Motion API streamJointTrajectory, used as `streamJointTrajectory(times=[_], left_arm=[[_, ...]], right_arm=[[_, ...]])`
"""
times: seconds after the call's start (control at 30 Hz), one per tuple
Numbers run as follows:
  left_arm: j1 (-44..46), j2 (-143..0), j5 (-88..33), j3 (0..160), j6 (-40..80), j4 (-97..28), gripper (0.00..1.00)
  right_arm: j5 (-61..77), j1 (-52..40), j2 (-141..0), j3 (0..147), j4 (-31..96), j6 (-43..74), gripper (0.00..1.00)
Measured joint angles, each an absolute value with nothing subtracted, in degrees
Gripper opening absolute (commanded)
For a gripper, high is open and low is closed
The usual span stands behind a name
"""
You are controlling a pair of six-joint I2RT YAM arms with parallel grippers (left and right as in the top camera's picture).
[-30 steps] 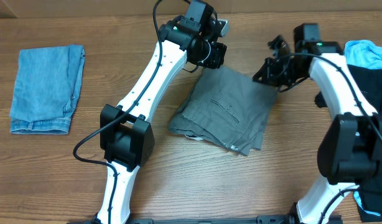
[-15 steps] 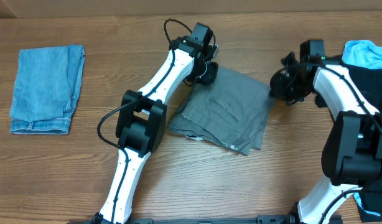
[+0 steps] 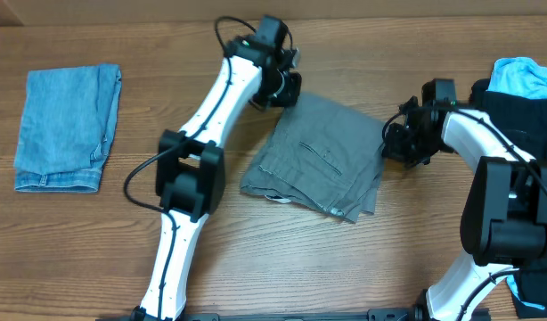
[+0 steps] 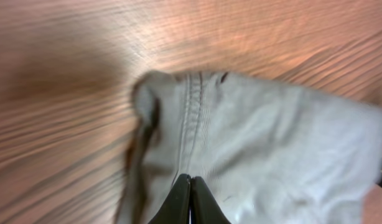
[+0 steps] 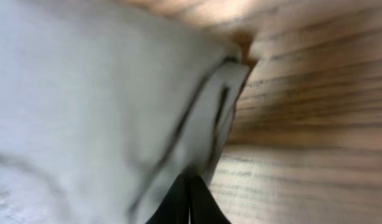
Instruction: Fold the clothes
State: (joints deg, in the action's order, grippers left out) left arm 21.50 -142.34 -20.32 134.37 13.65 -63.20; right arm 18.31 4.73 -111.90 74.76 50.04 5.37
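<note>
- Surface: brown wood-grain table [image 3: 282,259], overhead view; both arm bases at the near edge.
- Near-centre: grey shorts [image 3: 322,165] lie flat on the table btwn the 2 arms, doubled into a rough four-sided packet. Stacked layers show along the near edge, w/ a bit of pale lining at the near-left corner. A welt pocket slit and seam lines mark the top face.
- Handling (judgement): soft, light woven cotton; limp, so it will sag and drag if lifted by one point. Thicker at seams and hems, which makes those the firmest places to pinch. Best taken at 2 corners of one edge, both arms together, so the layers carry over evenly.
- Mid, right: right gripper [image 3: 400,143] at the shorts' right edge. In the right wrist view its fingers are pressed together, tips [image 5: 188,183] on the cloth [image 5: 85,93] just by the layered edge. Whether a layer is nipped btwn them cannot be told.
- Far, left: left gripper [image 3: 282,87] at the far-left corner. In the left wrist view its fingers are likewise closed, tips [image 4: 190,183] held above the cloth [image 4: 272,143] near a stitched seam; no layer nipped.
- Sides: folded blue denim [image 3: 64,125] well apart at left; black garment [image 3: 523,125] w/ light-blue cloth [image 3: 525,76] at the right edge.
</note>
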Motion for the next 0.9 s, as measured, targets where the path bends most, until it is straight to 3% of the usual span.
streamJointTrajectory(times=[0.13, 0.23, 0.27, 0.43, 0.9], left_arm=[[18.7, -133.9, -15.8, 136.7, 15.4, -69.7, 0.29], [16.5, -130.7, -14.3, 138.3, 16.1, -74.5, 0.48], [15.9, -130.4, -14.1, 138.5, 16.2, -76.0, 0.51], [13.6, -134.1, -13.0, 138.5, 16.4, -80.2, 0.68], [14.3, -143.8, -20.8, 138.0, 5.5, -80.8, 0.76]], right_arm=[[18.9, 4.7, -108.8, 86.5, 59.5, 6.0, 0.07], [19.2, 4.7, -106.2, 90.7, 64.9, 6.3, 0.31], [19.3, 4.7, -105.5, 91.2, 65.8, 6.1, 0.36], [19.3, 4.0, -104.5, 89.7, 66.7, 6.2, 0.37], [18.6, -4.5, -104.5, 74.7, 55.3, 6.2, 0.37]])
